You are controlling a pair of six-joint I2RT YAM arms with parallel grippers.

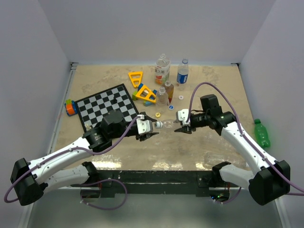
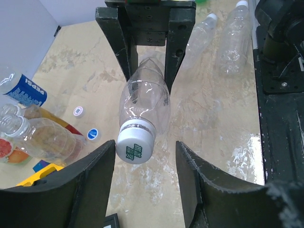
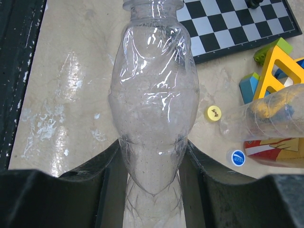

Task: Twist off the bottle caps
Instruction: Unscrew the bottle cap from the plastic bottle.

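Your right claw is squeezed shut on the body of a clear bottle. It holds the bottle sideways over the middle of the tabletop. The bottle's white cap points left, toward your left claw. That claw is open, with one finger on each side of the cap and a gap on both sides. So this looks like the grab-the-cap step. Next, I think you should close the left claw on the cap only, then turn it. The bottle looks thin and crumpled, so the right claw must hold it firm.
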